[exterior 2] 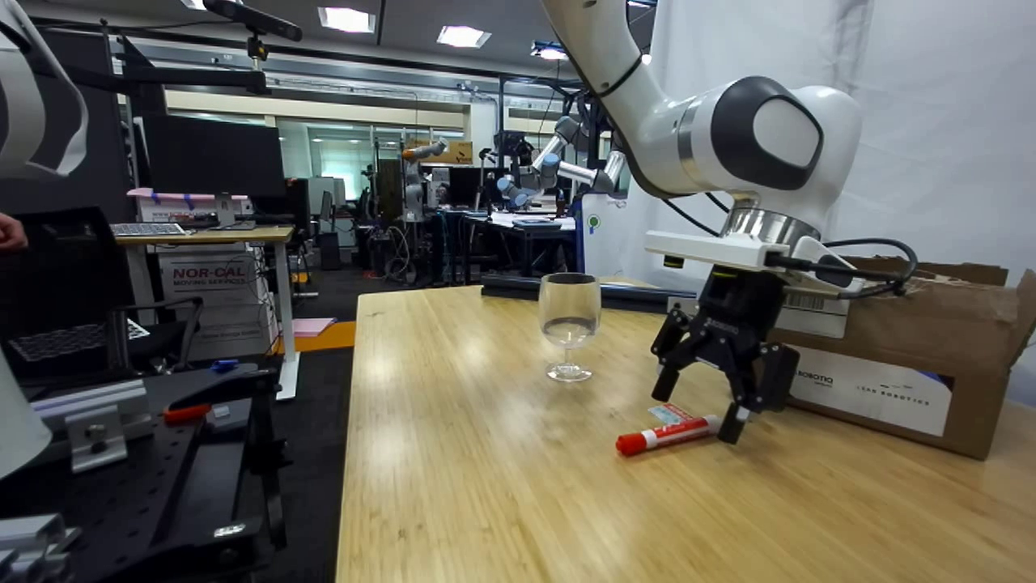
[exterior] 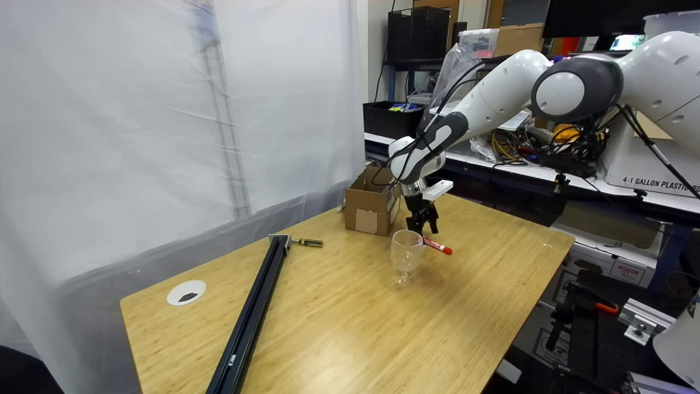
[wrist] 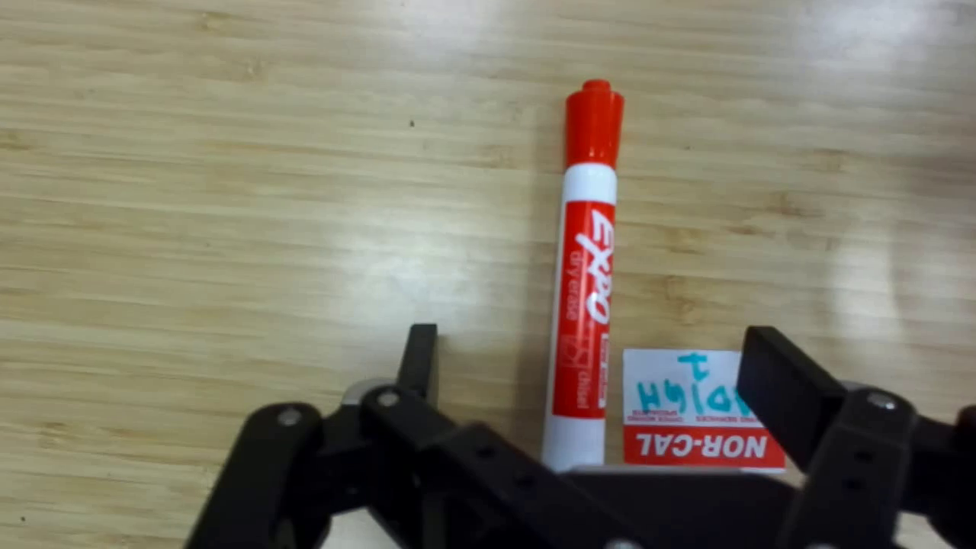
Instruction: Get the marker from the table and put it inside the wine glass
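The red-and-white marker (exterior: 438, 246) lies flat on the light-wood table (exterior: 350, 328); it also shows in an exterior view (exterior 2: 670, 435) and the wrist view (wrist: 583, 305). My gripper (exterior 2: 698, 410) is open and empty, low above the table at the marker's whitish end. In the wrist view the fingers of the gripper (wrist: 592, 335) stand apart on both sides of the marker, whose white end is partly hidden behind the gripper body. The clear wine glass (exterior 2: 569, 312) stands upright and empty a short way off; it also shows in an exterior view (exterior: 406, 257), partly in front of the marker.
A brown cardboard box (exterior: 367, 203) stands close beside the gripper. A red-and-white label (wrist: 701, 408) lies on the table next to the marker. A long black bar (exterior: 249, 323), a screwdriver (exterior: 310, 242) and a white round grommet (exterior: 176, 295) are on the far side, near a white curtain (exterior: 136, 137).
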